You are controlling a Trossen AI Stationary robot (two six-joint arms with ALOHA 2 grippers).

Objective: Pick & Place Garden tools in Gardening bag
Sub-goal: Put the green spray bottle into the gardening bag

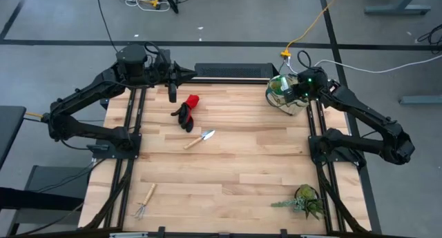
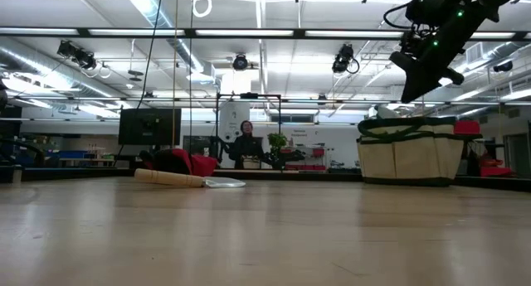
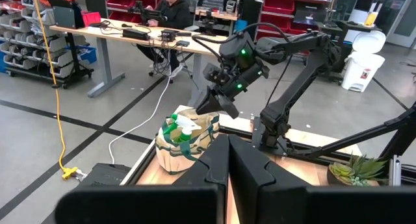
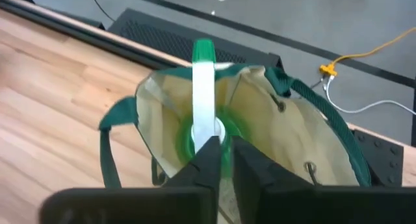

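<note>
Spray bottle in the gardening bag

We see the green-and-white spray bottle (image 4: 203, 94) upright, nozzle up, in the gardening bag (image 4: 286, 139); right end effector (image 4: 223, 160) above it, fingers nearly together, gripping nothing.

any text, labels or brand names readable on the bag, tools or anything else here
None can be read.
gardening bag: no print visible on its fabric.
green-and-white plastic piece in the bag: no label visible.
trowel, gloves, rake: no markings visible.
Room shelves and bins behind the table: any labels too small to read.
</note>
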